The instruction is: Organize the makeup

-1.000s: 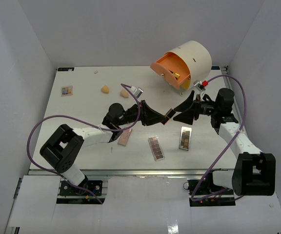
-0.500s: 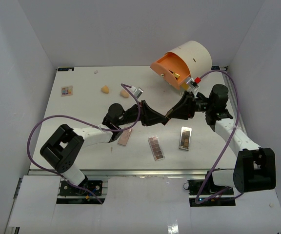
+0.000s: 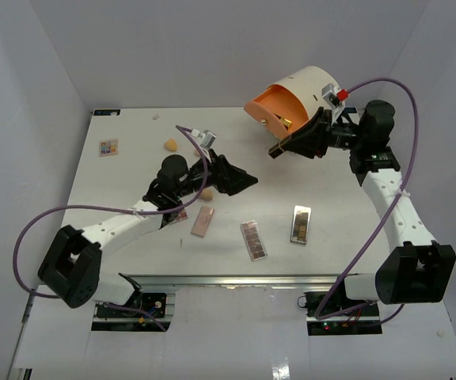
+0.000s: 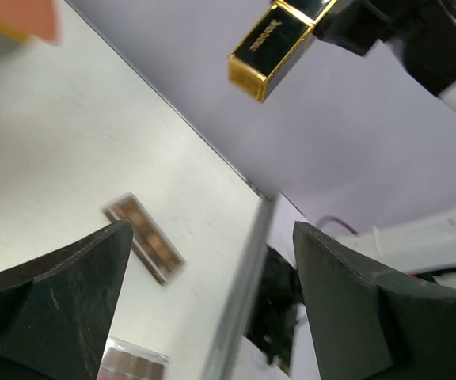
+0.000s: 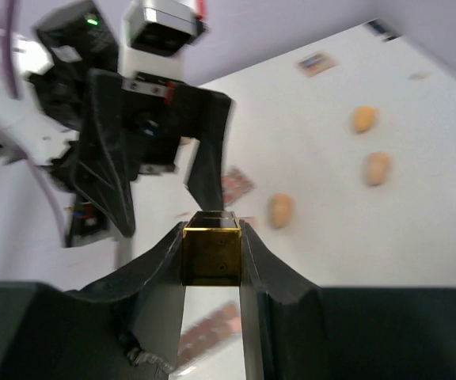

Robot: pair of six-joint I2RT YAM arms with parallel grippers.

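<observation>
We count two lipstick tubes [image 4: 279, 46], one of them clamped in the right gripper [image 5: 212, 231] and held in the air just before the orange drawer front [image 3: 271, 111] at the bench's [image 3: 133, 174] far right. The left gripper [image 3: 245, 183] hangs over the middle with its jaws wide apart. Four palettes [image 3: 252, 239] lie toward the near edge, a fifth small one [image 3: 108, 147] sits by the far left corner, and three peach sponges [image 5: 378, 168] lie toward the far edge.

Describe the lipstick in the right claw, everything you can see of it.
The lipstick is a short, square-sided tube, glossy black with gold trim at its ends and gold lettering too blurred to read. It looks like hard plastic or metal, with no damage showing. The right claw pinches two opposite sides near one end, so the rest juts past the fingertips, clear of the table. In the top view it hangs just by the orange front of the cream drum. Nothing else touches it.
</observation>
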